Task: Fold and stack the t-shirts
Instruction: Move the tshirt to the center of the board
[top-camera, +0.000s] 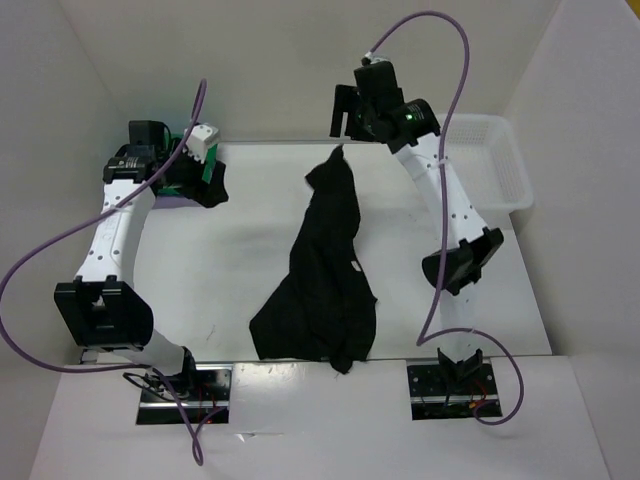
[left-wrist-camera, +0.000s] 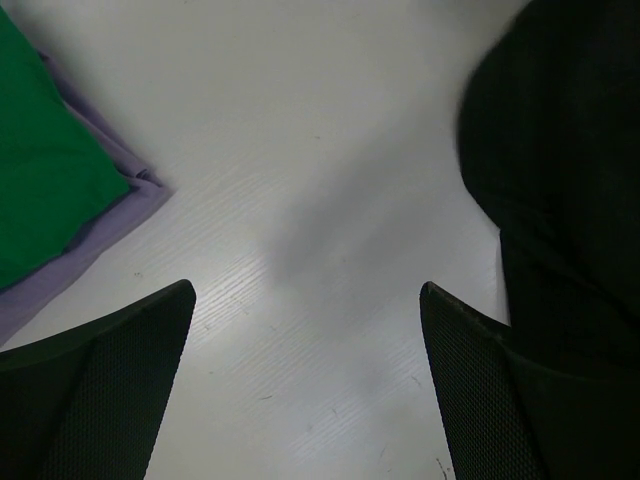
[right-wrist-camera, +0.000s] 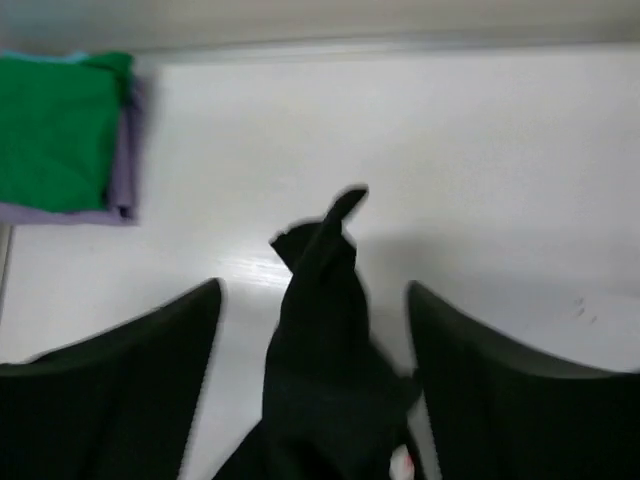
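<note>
The right gripper (right-wrist-camera: 313, 288) is raised over the far middle of the table (top-camera: 200, 270) with its jaws apart. The top corner of the black shirt (top-camera: 325, 270) stands up in the gap between the two fingers (right-wrist-camera: 120, 390). In the right wrist view that corner is blurred, and no clamp on the cloth can be seen. From the top view the corner sits just below the gripper. The rest of the shirt runs in a long, crumpled strip towards the near edge, widening as it goes, with its lowest fold reaching the table's front edge between the two arm bases.

The left gripper (left-wrist-camera: 306, 290) is spread wide over bare table at the far left, and nothing is between its fingers. Just beside it is a folded stack in the far left corner, with the green shirt (left-wrist-camera: 50, 180) on top of the lavender shirt (left-wrist-camera: 90, 250), whose edge shows beneath it. Dark cloth fills the right side of the left wrist view.

A white bin (top-camera: 490, 160) stands at the far right, behind the right arm
</note>
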